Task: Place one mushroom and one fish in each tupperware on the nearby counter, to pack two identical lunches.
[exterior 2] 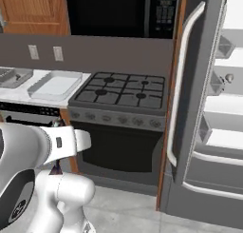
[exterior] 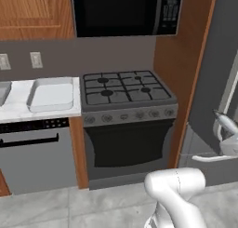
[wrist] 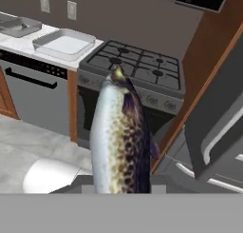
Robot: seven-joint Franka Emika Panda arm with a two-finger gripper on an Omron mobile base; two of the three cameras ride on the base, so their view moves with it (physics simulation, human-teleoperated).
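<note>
Silver-bellied, brown-spotted fish point(wrist: 121, 137) stands gripped at its tail end in the part-closed claw, right of the black gas stovetop point(wrist: 135, 61). Judged slippery and top-heavy; a mid-body hold would steady it.

Arm folded low and close to the base. Left base view: a white elbow link point(exterior: 179, 187) bends at the lower right, and the gripper point(exterior: 226, 129) shows at the right edge, raised above it, white and tilted. Right base view: a thick white link point(exterior 2: 42, 144) runs level from the left edge toward the right, above the rounded white base joint point(exterior 2: 64, 191). Hand view: jaws part closed, clamped on a fish point(wrist: 121, 141) that stands upright out of them.
</note>
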